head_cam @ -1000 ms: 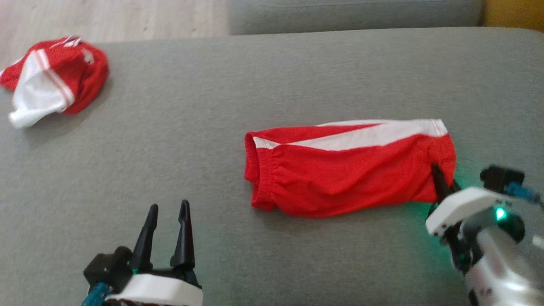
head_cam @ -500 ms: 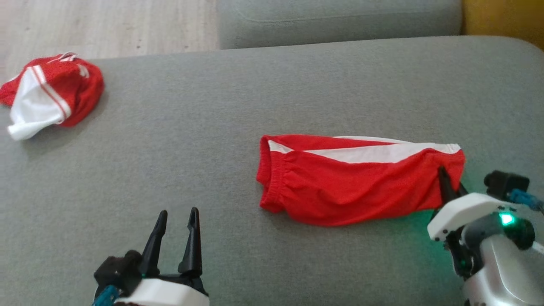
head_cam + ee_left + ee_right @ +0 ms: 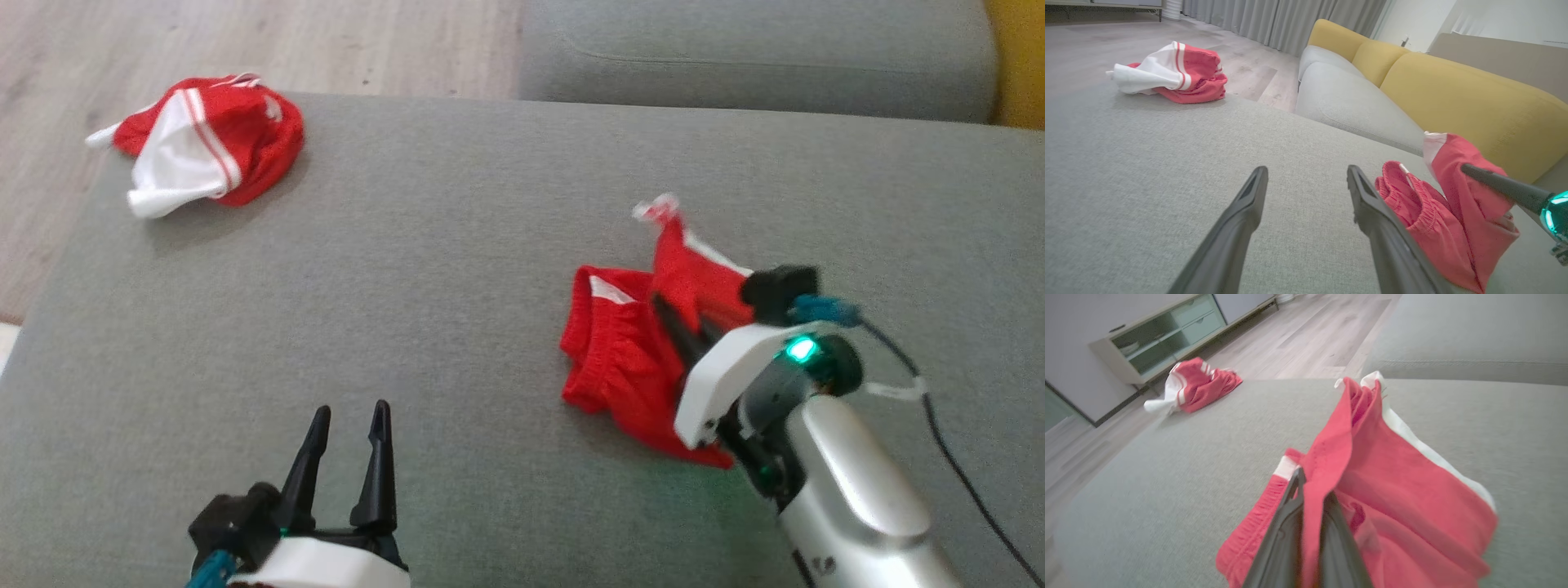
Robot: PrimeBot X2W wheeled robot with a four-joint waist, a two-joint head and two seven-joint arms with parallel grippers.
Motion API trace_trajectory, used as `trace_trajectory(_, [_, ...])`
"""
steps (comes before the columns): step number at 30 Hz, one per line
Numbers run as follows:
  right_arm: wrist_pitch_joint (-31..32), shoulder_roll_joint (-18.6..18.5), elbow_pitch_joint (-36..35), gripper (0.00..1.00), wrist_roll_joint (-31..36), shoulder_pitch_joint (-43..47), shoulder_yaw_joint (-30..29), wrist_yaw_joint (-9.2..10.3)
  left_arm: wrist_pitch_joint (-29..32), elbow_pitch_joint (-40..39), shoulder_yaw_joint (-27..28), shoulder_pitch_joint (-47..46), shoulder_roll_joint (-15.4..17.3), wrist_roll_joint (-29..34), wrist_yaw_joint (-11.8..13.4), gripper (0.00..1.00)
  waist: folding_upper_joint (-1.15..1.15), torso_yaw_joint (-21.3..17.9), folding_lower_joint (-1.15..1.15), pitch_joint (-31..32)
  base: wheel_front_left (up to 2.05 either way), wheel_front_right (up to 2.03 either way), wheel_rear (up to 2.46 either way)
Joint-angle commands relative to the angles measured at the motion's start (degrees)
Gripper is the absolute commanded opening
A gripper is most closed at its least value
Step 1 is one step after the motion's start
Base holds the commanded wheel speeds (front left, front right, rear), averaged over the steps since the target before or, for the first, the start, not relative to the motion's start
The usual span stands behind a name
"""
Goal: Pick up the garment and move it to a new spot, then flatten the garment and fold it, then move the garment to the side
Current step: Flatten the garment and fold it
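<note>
The right claw is pinched tight on one end of the shorts, and their waistband end lies toward the wide-open left claw, well apart.

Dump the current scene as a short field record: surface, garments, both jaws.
surface: grey couch cushion
target garment: red shorts with a white stripe, right of centre
shorts state: one end lifted off the cushion, elastic waistband end lying on it
right jaws: shut on the lifted fabric
left jaws: open, holding nothing, left of the shorts
other garment: red and white bundle, far left corner of the cushion, apart from both jaws
beyond: wooden floor
</note>
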State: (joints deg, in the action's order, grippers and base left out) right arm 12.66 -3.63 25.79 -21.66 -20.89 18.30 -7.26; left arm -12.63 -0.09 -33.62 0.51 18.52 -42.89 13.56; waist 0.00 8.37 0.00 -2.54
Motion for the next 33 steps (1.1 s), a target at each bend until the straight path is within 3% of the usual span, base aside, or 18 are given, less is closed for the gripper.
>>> trace_trajectory(1, [0.5,0.7,-0.8,0.00,0.2,-2.6,2.7,-0.23,-0.5,-1.3,1.6,-1.8,-0.1,-0.2,-0.2,1.00,0.00,1.6,0.00,-0.2,0.00,0.00,0.00])
trace_trajectory(8, [2.0,0.7,1.1,0.00,-0.9,-1.9,6.9,-0.23,-1.0,-0.8,2.2,-1.3,-0.4,-0.6,-0.3,1.00,0.00,2.9,0.00,-0.3,0.00,0.00,0.00])
trace_trajectory(9, [1.9,0.7,1.2,0.16,-0.9,-1.9,7.1,-0.23,-1.1,-0.7,2.3,-1.3,-0.4,-0.6,-0.3,1.00,0.00,2.9,0.00,-0.2,0.00,0.00,0.00])
trace_trajectory(10, [1.8,0.7,1.2,0.40,-0.9,-1.9,7.4,-0.23,-1.1,-0.6,2.4,-1.2,-0.4,-0.7,-0.3,1.00,0.00,2.9,0.00,-0.2,0.00,0.00,0.00])
trace_trajectory(11, [1.6,0.7,1.1,0.84,-1.0,-1.8,7.8,-0.23,-1.1,-0.6,2.4,-1.1,-0.5,-0.7,-0.2,1.00,0.00,2.8,0.00,-0.1,0.00,0.00,0.00])
trace_trajectory(12, [1.4,0.7,0.8,1.00,-1.3,-1.8,8.3,-0.23,-1.2,-0.6,2.5,-1.1,-0.5,-0.7,-0.2,1.00,0.00,2.6,0.00,-0.1,0.00,0.00,0.00])
trace_trajectory(18, [-1.0,0.7,-2.3,1.00,-2.0,-0.7,8.6,-0.23,-1.3,-0.7,2.3,-1.0,-0.6,-0.5,-0.2,1.00,0.00,1.3,0.00,0.4,0.00,0.00,0.00])
trace_trajectory(22, [-3.3,0.7,-5.6,1.00,-1.0,0.7,5.4,-0.23,-1.3,-0.9,2.2,-0.7,-0.4,-0.5,0.0,1.00,0.00,0.6,0.00,0.7,0.00,0.00,0.00])
trace_trajectory(28, [-5.8,0.8,-8.8,1.00,4.9,2.2,-3.3,-0.23,-1.3,-1.3,2.2,-0.6,-0.2,-0.5,0.1,1.00,0.00,0.2,0.00,0.7,0.00,0.00,0.00])
trace_trajectory(33, [-6.4,-0.3,-7.3,1.00,11.7,2.9,-4.6,-0.23,-1.2,-1.4,1.8,-1.1,-0.3,-0.3,0.1,1.00,0.00,1.0,0.00,-0.1,0.00,0.00,0.00])
